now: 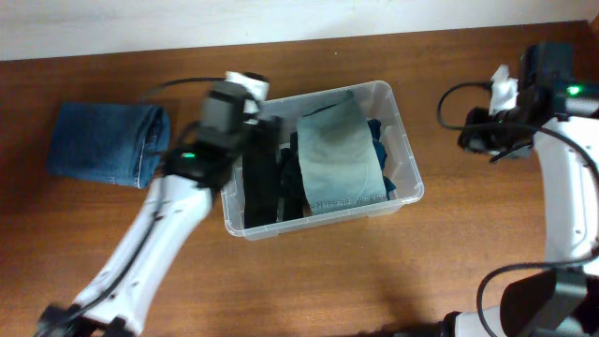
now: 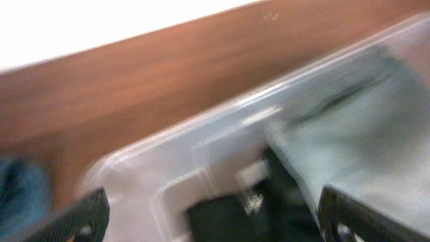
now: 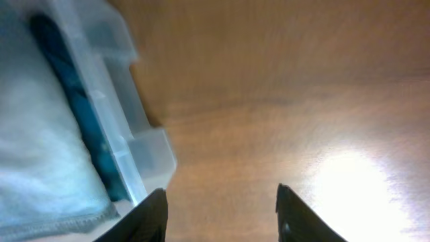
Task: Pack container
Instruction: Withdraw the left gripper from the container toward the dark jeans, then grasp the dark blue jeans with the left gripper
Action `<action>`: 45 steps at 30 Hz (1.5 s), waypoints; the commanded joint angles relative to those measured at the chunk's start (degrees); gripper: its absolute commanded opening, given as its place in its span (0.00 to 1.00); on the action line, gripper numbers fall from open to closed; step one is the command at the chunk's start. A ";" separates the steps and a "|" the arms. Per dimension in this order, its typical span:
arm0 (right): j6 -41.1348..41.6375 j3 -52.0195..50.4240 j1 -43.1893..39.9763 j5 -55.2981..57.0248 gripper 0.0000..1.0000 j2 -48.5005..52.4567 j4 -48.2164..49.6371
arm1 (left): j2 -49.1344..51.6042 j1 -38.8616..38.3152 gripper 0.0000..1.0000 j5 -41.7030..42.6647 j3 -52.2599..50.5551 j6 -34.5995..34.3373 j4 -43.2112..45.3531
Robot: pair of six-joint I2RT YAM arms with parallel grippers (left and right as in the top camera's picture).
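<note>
The clear plastic container [image 1: 404, 140] stands mid-table, holding black clothes [image 1: 262, 187], a folded grey-green garment [image 1: 339, 154] and a bit of blue cloth. My left gripper [image 1: 251, 120] hovers over the container's left end, open and empty; its view is blurred and shows the container's rim [image 2: 201, 134], black cloth [image 2: 222, 215] and grey cloth [image 2: 376, 134] between the fingers [image 2: 211, 222]. My right gripper [image 1: 479, 139] is open and empty over bare table right of the container; its view [image 3: 222, 208] shows the container's corner [image 3: 144, 158].
A folded blue denim garment [image 1: 108, 142] lies on the wooden table at the left, also a blue blur in the left wrist view [image 2: 20, 195]. The table's far edge meets a white wall. Cables hang from both arms.
</note>
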 commanded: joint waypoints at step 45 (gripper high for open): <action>-4.35 -21.24 -2.45 -17.90 0.98 -0.31 10.60 | 15.23 47.30 0.99 20.57 0.15 -40.11 -7.23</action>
